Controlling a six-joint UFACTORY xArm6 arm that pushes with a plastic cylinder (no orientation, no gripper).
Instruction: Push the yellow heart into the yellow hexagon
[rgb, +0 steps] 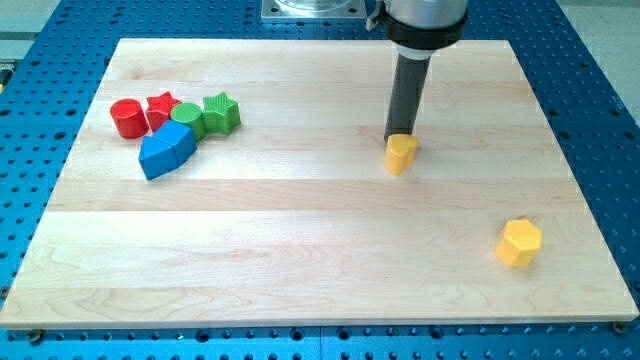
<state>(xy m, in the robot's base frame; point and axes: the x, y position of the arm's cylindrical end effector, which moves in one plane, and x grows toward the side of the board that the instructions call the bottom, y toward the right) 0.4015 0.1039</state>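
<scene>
My tip (400, 136) stands at the top edge of the yellow heart (400, 154), touching it or just beside it; I cannot tell which. There is no hand on this arm, only the rod, so nothing is held. The heart lies a little right of the middle of the bench (300, 210). The yellow hexagon (519, 242) is well apart from it, toward the view's bottom right.

I think the main risk is the direction. The tip is behind the heart for a push toward the view's bottom, but the hexagon lies also far to the right, so a straight push could send the heart past it. The heart is small with a rounded side, so an off-centre push may turn it and let it slip away from the tip.

The 6 other blocks at the view's left are not in the way.
</scene>
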